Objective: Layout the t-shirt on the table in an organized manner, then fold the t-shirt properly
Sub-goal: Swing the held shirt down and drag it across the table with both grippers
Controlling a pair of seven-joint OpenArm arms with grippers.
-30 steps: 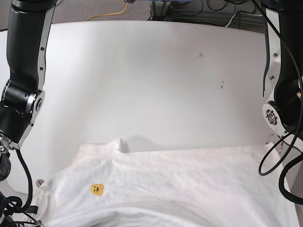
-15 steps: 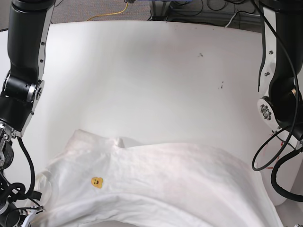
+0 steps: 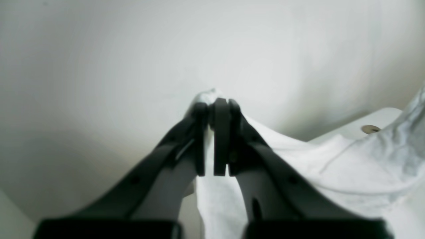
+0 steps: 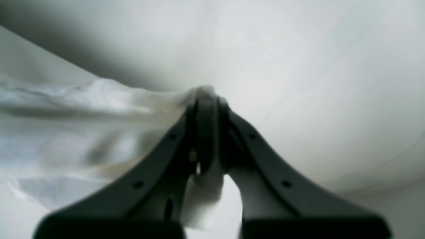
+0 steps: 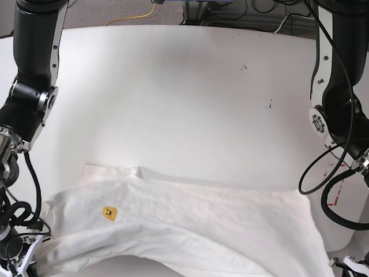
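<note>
- The left gripper [image 3: 212, 132] is pinched tight on a bunched edge of the t-shirt [image 5: 190, 222]; a little peak of white cloth pokes out past its tips
- The right gripper [image 4: 207, 127] is likewise clamped on a fold of the shirt, with cloth trailing off to the side and a flap hanging under the jaws
- The shirt hangs between the two grips at the near edge of the table [image 5: 173, 98]; its far part, with a small yellow patch [image 5: 108, 213], lies on the tabletop while the near part sags out of the base view
- Risk: each grip has only a small pinch of fabric, so a sharp tug or uneven pull could likely slip the cloth out of one gripper and drop that side in a heap
- Risk: if the arms move at different paces the shirt may land skewed or creased, spoiling the later fold
- Risk: the sagging near part could catch on the table edge or the cables [image 5: 323, 184] hanging by the arms
- There are no containers in sight; nothing is held in a bin, tray or box
</note>
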